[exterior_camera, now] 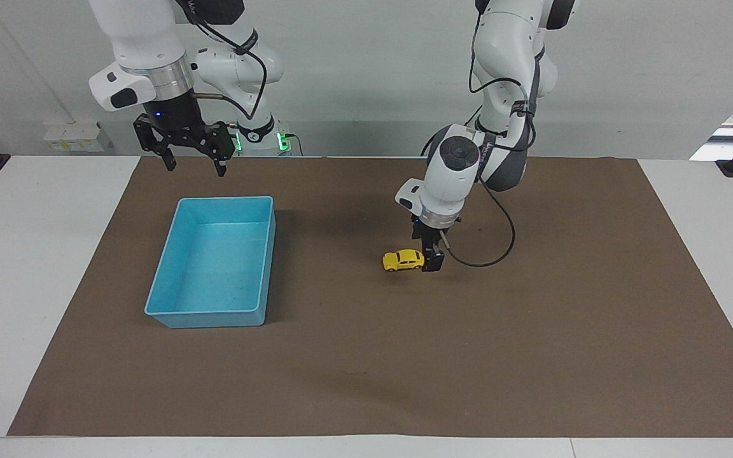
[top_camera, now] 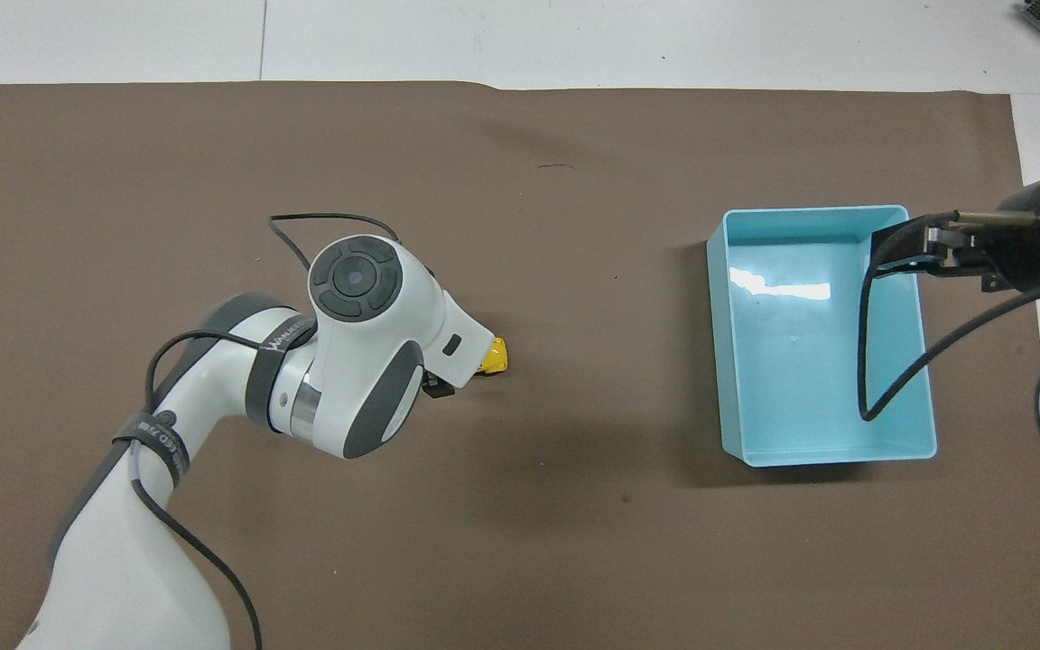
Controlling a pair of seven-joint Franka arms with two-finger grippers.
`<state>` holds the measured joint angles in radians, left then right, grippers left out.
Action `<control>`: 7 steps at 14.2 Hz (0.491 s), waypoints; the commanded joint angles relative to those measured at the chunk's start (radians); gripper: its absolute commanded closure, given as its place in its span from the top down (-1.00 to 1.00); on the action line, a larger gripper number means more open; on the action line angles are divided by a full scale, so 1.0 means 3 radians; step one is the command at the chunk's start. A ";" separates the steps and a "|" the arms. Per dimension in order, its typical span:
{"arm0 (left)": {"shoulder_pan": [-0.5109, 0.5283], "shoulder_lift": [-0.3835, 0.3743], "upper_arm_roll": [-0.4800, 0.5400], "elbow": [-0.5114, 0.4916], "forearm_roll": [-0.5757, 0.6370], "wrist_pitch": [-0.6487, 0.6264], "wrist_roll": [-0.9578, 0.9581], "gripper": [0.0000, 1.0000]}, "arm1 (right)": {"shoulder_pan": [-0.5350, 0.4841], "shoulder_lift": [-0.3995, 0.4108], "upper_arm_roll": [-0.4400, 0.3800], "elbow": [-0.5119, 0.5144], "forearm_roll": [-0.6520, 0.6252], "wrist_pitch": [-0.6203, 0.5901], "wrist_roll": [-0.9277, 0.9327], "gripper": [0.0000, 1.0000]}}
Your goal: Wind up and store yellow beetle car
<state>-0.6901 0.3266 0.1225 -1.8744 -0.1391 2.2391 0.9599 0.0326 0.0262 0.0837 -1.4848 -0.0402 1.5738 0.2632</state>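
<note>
The yellow beetle car (exterior_camera: 403, 260) sits on the brown mat (exterior_camera: 532, 356) near the table's middle, well apart from the blue bin (exterior_camera: 172, 310) toward the right arm's end, and the left gripper (exterior_camera: 432, 261) is low at the car's end that faces the left arm's side; whether it touches the car, and whether its fingers are parted or closed, I cannot tell; from above the left wrist covers all but a sliver of the car. The risk, as I judge it, is a push instead of a grip; a car this small on free wheels would roll off toward the bin if nudged, or twist out of a pinch taken only at its tip; a grip over the wheels could also hinder the winding. The right gripper (exterior_camera: 191, 149) waits in the air over the bin's right side, fingers spread. Count: one car; one bin, empty; one mat; two grippers.
</note>
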 commanded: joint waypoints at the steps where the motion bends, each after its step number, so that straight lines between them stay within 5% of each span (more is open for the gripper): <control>1: -0.0209 0.0107 0.0083 -0.0062 -0.0043 0.0186 -0.0091 1.00 | -0.0037 -0.0031 -0.0039 0.0000 0.0098 -0.0020 0.0002 1.00; 5: -0.0281 0.0113 0.0088 -0.0077 -0.0017 0.0145 -0.0207 0.94 | -0.0027 -0.0031 -0.0039 0.0000 0.0098 -0.0020 0.0007 1.00; 7: -0.0322 0.0103 0.0093 -0.0077 -0.0002 0.0089 -0.0310 0.35 | -0.0027 -0.0031 -0.0039 0.0000 0.0098 -0.0020 0.0007 1.00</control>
<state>-0.7513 0.3709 0.1252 -1.8806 -0.1391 2.2686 0.9001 0.0324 0.0262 0.0727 -1.4848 -0.0402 1.5738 0.2632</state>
